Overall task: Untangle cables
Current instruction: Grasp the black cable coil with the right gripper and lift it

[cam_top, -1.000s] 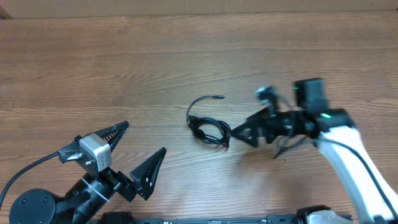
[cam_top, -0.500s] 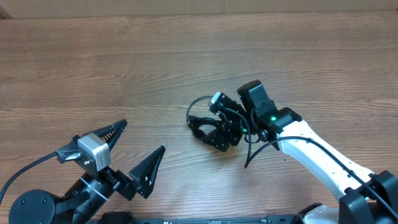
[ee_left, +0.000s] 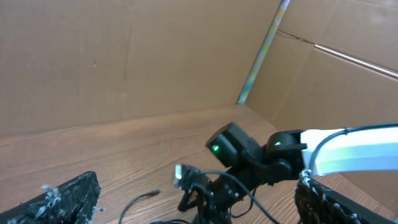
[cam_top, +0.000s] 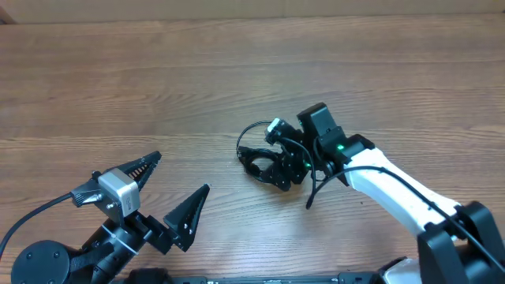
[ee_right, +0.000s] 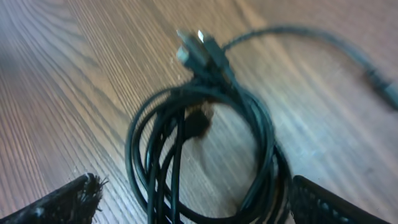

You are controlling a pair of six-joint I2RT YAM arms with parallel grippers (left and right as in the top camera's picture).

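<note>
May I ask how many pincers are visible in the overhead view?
2. The left pincer is open at the lower left of the view, away from the coiled cable. The right pincer is open over that cable near the centre. None seems hidden.

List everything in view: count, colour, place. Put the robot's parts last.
cable bundle: one coil, black, middle of the table, one loose end pointing toward the far edge
table: one, brown wood, under everything
cardboard wall: brown, behind the table
left gripper: one, black, open, near edge on the left, apart from the cable
right gripper: one, black, open, fingers straddling the coil
</note>
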